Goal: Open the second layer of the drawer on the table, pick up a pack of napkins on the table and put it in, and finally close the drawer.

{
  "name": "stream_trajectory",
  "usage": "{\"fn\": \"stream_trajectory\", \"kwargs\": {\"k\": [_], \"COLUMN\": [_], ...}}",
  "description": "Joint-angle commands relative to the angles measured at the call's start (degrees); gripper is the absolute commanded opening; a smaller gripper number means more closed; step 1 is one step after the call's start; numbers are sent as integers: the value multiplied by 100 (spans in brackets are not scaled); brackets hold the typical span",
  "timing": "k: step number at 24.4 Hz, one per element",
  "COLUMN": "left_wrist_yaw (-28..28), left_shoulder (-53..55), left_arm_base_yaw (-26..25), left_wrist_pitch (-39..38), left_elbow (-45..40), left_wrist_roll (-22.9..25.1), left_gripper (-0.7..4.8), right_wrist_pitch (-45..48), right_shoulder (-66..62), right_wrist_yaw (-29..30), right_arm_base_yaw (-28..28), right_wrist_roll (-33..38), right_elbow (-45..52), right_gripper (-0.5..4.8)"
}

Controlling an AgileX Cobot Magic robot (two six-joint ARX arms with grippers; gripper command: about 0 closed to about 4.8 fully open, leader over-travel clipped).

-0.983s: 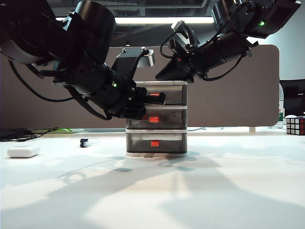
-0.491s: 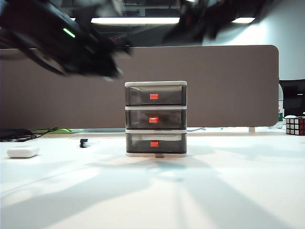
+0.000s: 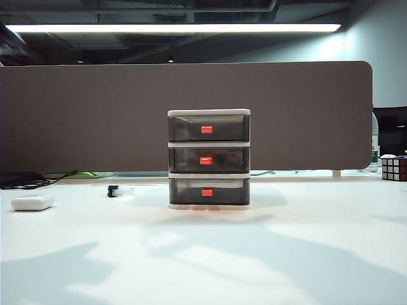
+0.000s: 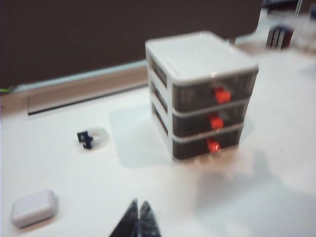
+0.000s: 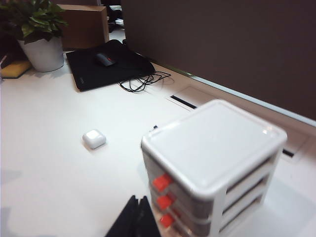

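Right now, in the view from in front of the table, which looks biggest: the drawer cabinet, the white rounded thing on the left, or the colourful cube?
1. Drawer cabinet, clearly largest.
2. White rounded object.
3. Colourful cube, cut off by the edge, so this ranking is unsure.

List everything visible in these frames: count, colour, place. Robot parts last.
drawer: one, white frame, three smoky-grey drawers with red-orange handles, all shut, centre of table.
second layer: middle drawer, shut.
table: one, white.
rounded object: one, plain white, far left of table.
small black-and-clear item: one, left of the drawer, too small to identify.
puzzle cube: one, multicoloured, far right edge.
partition: one, brown, behind table.
potted plant: one, green in white pot, far left end of table.
mouse on black mat: one, black, beside the plant.
pack of napkins: none visible.
left gripper: black, shut, above table.
right gripper: black, shut, above the drawer's front corner.
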State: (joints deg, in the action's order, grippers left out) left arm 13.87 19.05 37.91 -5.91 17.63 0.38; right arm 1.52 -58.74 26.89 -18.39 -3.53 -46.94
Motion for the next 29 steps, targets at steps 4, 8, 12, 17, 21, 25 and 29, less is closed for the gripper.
{"fn": "stream_trajectory", "kwargs": {"k": [4,8,12,17,21,25,29], "left_wrist_yaw": [955,901,975,1034,664,474,409], "left_shoulder": [-1683,-1814,-1818,-1821,-1832,-1832,-1834], "left_arm_base_yaw": [136,199,199,199,197,195,195], "left_wrist_pitch": [44,-330,-761,-1224,-507,205,798], "left_elbow": [-431,-496,-535,-608,-846,-1145,-1659], "left_wrist_roll": [-533,-708,-909,-1244,-485,76,243], "left_gripper": [-6,-6,-6,-3,-4,-4,-4], "right_wrist_pitch": [11,0,0,44,50,42,-267], "right_shoulder": [1434,2520,3300,4065,4730,5370,5873], "right_wrist_yaw": [-525,-914,-1204,-1309,-1335,-1547,-1801], "right_arm_base_yaw": [-81,-155,-214,-216,-214,-216,-190], "right_wrist_roll": [409,577,649,651,656,658,605], "right_elbow": [1384,2321,3012,3762,4266,4592,4690], "right_gripper": [-5,-5,-5,-5,-5,-5,-5]}}
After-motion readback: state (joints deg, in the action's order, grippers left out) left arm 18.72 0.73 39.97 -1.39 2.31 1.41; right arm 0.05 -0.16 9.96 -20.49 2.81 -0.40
